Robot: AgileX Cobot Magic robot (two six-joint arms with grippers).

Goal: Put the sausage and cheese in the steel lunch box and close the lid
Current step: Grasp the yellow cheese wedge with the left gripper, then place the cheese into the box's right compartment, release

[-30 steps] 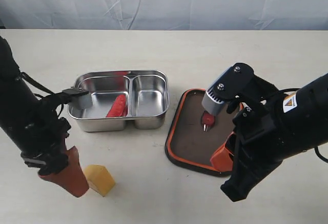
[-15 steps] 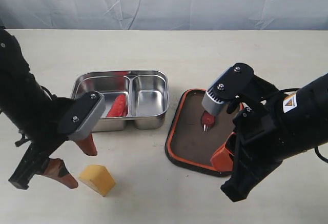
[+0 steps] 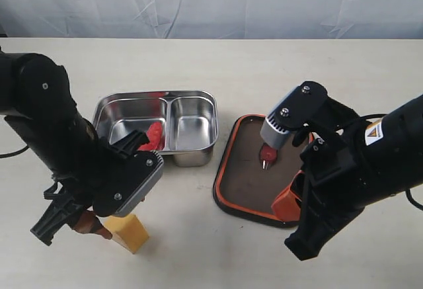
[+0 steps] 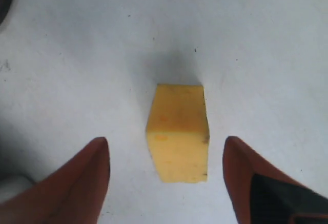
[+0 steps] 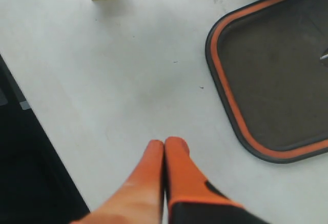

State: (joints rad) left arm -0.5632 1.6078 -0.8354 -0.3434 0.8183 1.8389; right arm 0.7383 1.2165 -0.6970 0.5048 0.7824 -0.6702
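The yellow cheese (image 4: 178, 137) stands on the table near the front edge, also in the exterior view as the cheese (image 3: 130, 232). My left gripper (image 4: 166, 139) is open above it, one finger on each side and neither touching. The red sausage (image 3: 153, 135) lies in the larger compartment of the steel lunch box (image 3: 192, 95). Right of the box, the dark lid (image 3: 246, 173) lies upside down with its orange rim seal up and its red valve tab (image 3: 268, 153) in the centre. My right gripper (image 5: 165, 142) is shut on nothing, over bare table beside the lid (image 5: 277, 70).
A grey cloth backdrop (image 3: 211, 1) closes off the far side. The left arm's bulky wrist (image 3: 125, 180) hangs between the box and the cheese. The table's dark front edge (image 5: 31, 172) runs close to the right gripper.
The left arm has swung round, bringing its wrist from the left of the cheese to over it, with the open fingers now on both sides. The right arm has not moved.
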